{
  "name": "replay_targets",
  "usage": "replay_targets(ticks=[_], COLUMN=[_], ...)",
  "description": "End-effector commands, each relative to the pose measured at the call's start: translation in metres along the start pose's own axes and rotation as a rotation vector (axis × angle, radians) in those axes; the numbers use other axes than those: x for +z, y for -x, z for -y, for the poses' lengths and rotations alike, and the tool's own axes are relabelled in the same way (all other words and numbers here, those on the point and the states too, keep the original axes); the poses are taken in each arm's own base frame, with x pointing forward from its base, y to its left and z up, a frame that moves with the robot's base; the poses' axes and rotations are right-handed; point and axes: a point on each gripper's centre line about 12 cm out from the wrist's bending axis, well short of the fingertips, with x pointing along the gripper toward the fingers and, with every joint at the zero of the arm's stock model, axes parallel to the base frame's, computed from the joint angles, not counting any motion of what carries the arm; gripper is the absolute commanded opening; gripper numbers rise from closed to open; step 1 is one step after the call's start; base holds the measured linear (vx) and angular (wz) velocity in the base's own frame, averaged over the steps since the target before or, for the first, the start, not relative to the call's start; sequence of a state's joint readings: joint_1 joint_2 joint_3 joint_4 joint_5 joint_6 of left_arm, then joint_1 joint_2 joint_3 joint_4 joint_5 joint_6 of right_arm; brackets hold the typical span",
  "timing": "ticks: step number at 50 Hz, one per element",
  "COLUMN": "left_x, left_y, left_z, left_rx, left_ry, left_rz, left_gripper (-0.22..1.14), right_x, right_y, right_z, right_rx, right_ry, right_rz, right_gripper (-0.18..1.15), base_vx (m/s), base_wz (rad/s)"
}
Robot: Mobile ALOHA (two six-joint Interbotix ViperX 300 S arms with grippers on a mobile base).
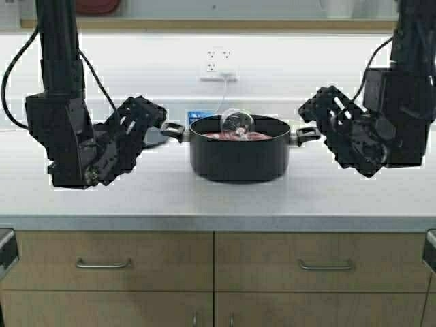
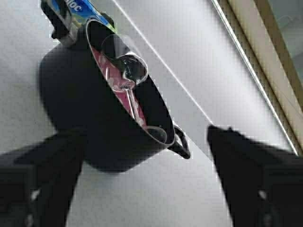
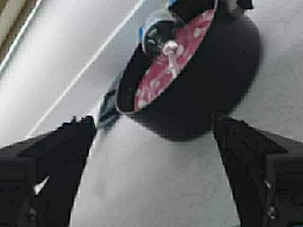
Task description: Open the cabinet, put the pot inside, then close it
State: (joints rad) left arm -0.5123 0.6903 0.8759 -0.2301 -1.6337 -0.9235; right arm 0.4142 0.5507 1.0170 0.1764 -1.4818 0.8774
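Note:
The black pot (image 1: pixel 238 158) stands on the white counter (image 1: pixel 204 197), mid-view, with a loop handle on each side. Inside it are a clear glass item (image 1: pixel 236 123) and something red and patterned. My left gripper (image 1: pixel 139 126) is open and empty just left of the pot's left handle (image 1: pixel 174 131). My right gripper (image 1: pixel 327 116) is open and empty just right of the right handle (image 1: pixel 306 134). The pot also shows in the left wrist view (image 2: pixel 80 109), beyond the left gripper (image 2: pixel 147 156), and in the right wrist view (image 3: pixel 213 90), beyond the right gripper (image 3: pixel 151 142). The wall cabinet's doors are out of view.
A blue box (image 1: pixel 199 116) lies behind the pot against the back wall. A wall outlet (image 1: pixel 218 65) with a cable is above it. A wooden strip (image 1: pixel 204 24) runs along the top. Base drawers with horizontal handles (image 1: pixel 103 263) sit below the counter edge (image 1: pixel 218 221).

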Motion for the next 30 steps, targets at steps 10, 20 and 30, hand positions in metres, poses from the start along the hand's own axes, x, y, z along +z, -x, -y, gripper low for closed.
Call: replay_targets(ticks=[10, 20, 30], left_x=[0.009, 0.006, -0.002], left_y=[-0.002, -0.001, -0.001], left_z=[0.008, 0.003, -0.007], left_rx=[-0.018, -0.004, 0.014], left_ry=[-0.007, -0.012, -0.002], left_rz=[0.028, 0.019, 0.001], left_gripper=[1.03, 1.03, 1.03], right_x=[0.001, -0.011, -0.019], right_y=[0.0, 0.001, 0.014], right_z=[0.002, 0.017, 0.033], right_rx=[-0.005, -0.044, -0.078], right_ry=[0.008, 0.018, 0.017], right_rz=[0.011, -0.02, -0.031], right_gripper=[1.03, 1.03, 1.03], base_vx=[0.23, 0.24, 0.22], base_wz=[-0.06, 0.02, 0.09])
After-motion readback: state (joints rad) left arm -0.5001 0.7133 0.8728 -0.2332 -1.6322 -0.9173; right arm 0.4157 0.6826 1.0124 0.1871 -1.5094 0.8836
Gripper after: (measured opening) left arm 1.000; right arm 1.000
